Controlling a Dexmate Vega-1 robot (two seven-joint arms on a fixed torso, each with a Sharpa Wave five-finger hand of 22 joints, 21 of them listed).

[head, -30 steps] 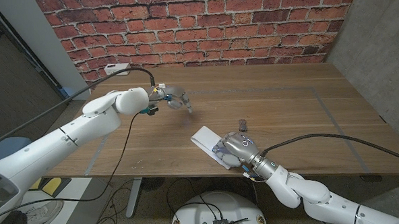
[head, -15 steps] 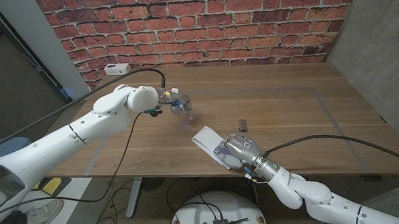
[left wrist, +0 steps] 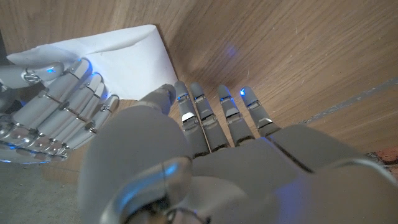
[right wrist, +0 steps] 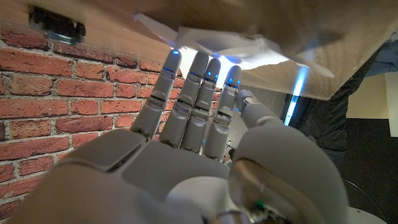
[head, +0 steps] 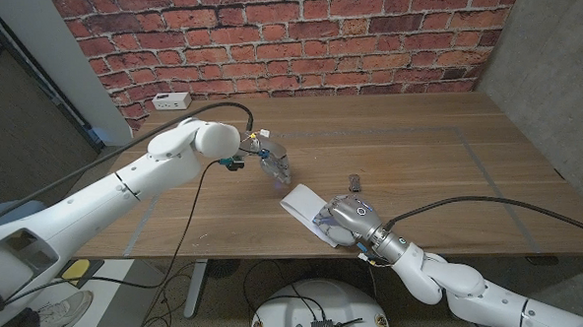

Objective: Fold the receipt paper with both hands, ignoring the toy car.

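White receipt paper [head: 301, 199] under right hand [head: 345, 220]

Your right hand [head: 345, 221] rests on the receipt paper's [head: 299, 200] near end. Your left hand [head: 272, 162] hovers just beyond its far end, seemingly empty. The toy car [head: 353, 183] sits beside the paper.

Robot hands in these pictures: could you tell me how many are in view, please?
2. The left hand hovers over the table just beyond the receipt paper's far end. The right hand rests on the paper's near end by the table's front edge.
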